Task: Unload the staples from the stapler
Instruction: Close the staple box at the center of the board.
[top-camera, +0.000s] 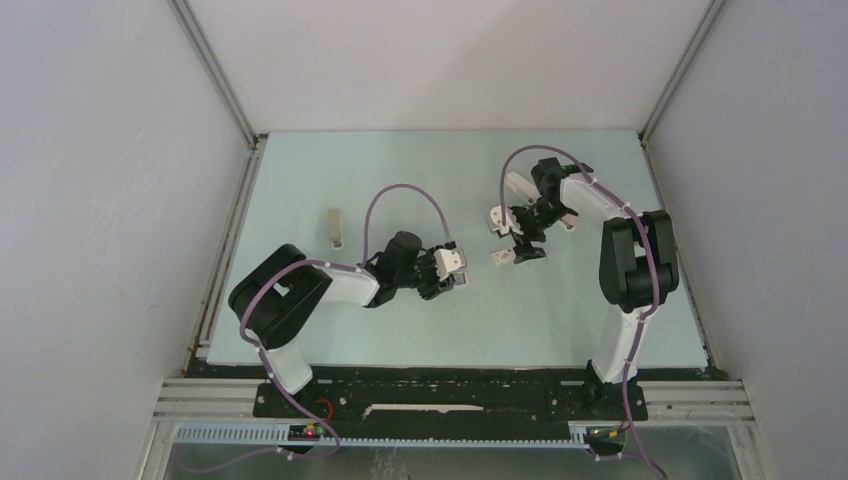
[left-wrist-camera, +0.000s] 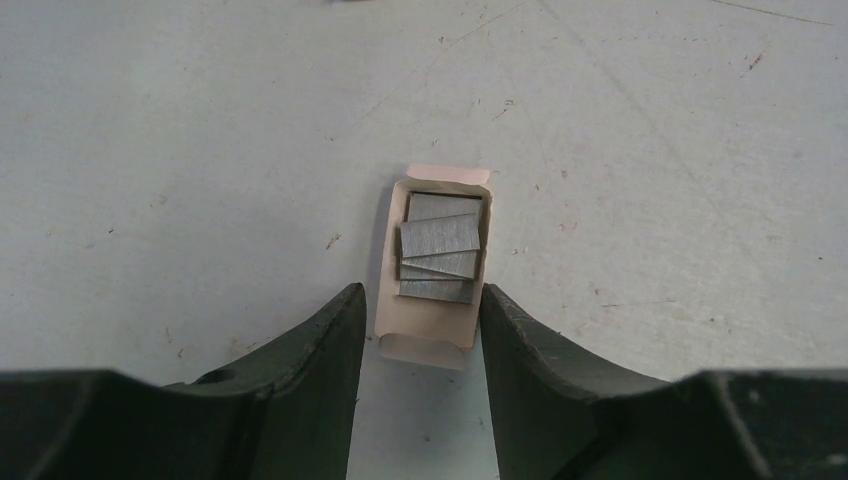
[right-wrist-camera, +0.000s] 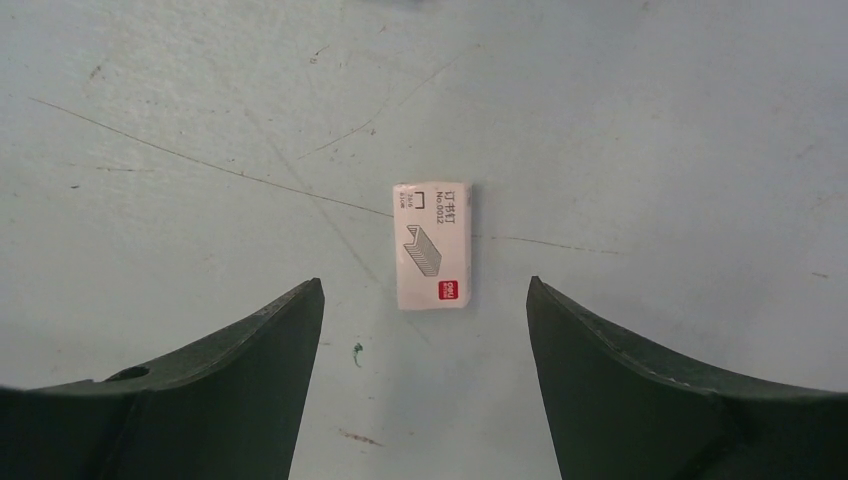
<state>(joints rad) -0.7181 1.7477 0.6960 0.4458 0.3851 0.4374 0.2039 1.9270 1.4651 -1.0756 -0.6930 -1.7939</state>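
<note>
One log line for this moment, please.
left pincer: straddles cardboard tray, grip unclear | right pincer: open, over white box | staples: lying in tray

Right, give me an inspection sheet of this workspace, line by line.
surface: pale green table, scratched and speckled.
job's things: staples lie loose in an open cardboard tray; white staple box.
clutter: beige oblong item at the table's left.
grippers: left gripper straddles the tray's near end, contact unclear; right gripper open, facing the box.
cables: purple cables loop over both arms.
surroundings: plain white walls; metal frame around the table.
</note>
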